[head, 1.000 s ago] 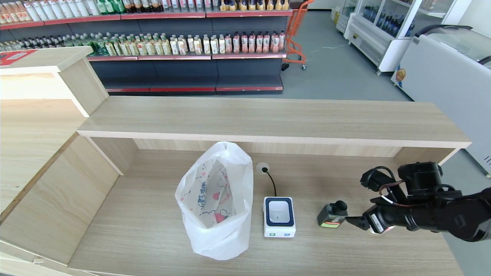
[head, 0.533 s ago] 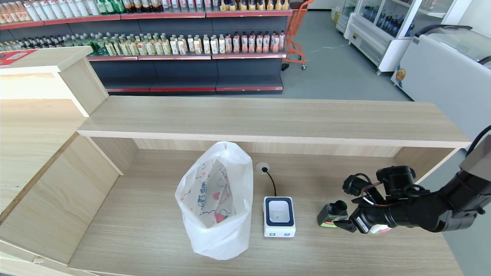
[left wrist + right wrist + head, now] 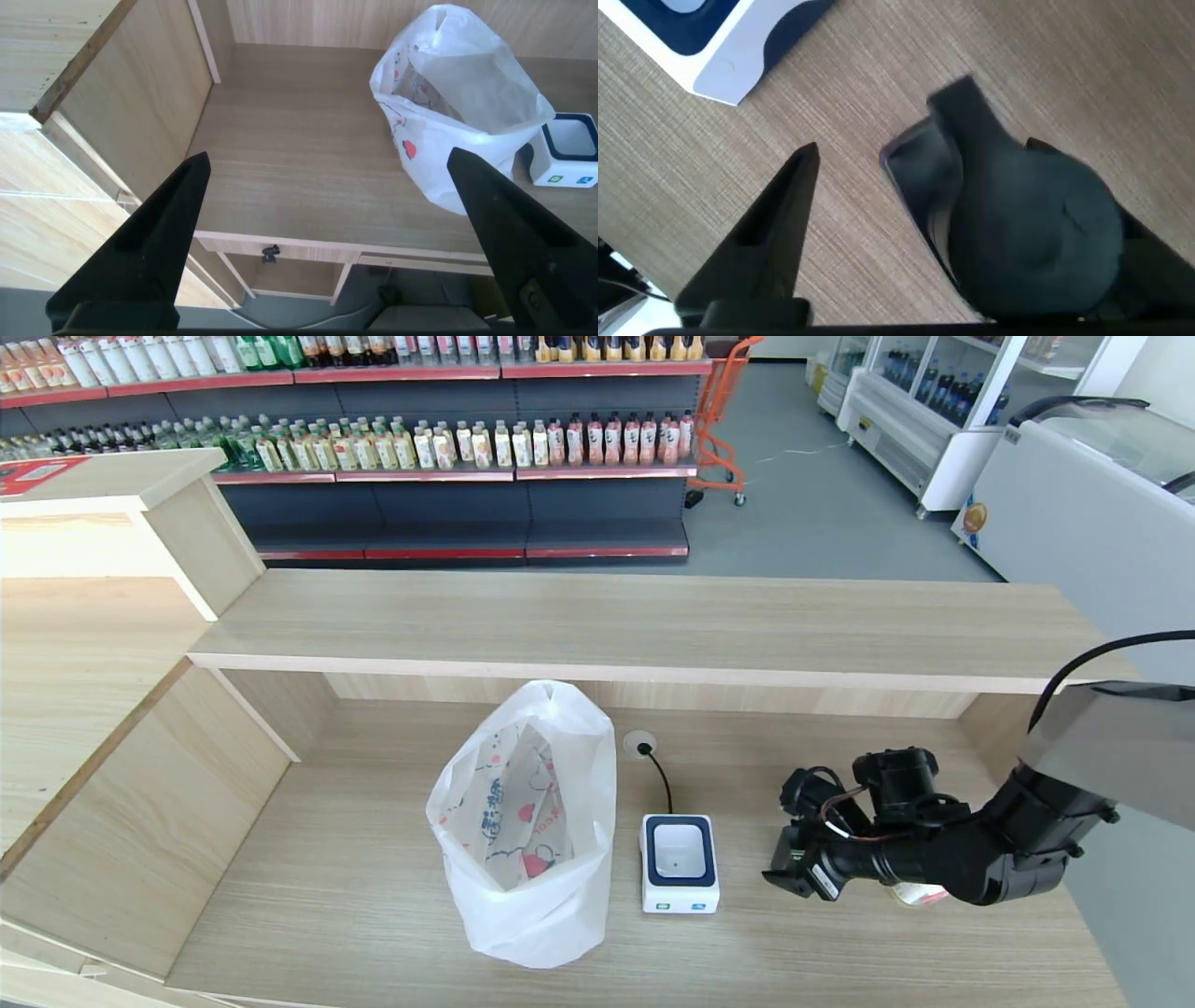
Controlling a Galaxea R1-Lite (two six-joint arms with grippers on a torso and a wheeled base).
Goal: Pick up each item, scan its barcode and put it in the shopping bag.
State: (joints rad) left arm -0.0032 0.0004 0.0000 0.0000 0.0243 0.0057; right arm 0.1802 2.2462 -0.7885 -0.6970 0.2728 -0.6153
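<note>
The right hand (image 3: 792, 875) sits low on the counter (image 3: 355, 905), fingers spread wide. The item (image 3: 1022, 229), small and dark with a round black cap, rests on the counter between them (nearer one finger than the other, and not squeezed). Just beside it, toward the robot's left, is the white scanner (image 3: 680, 863). Past that the shopping bag (image 3: 523, 831) stands open and empty. The left hand (image 3: 327, 159) hangs open above the counter's near edge, well apart from the bag.
</note>
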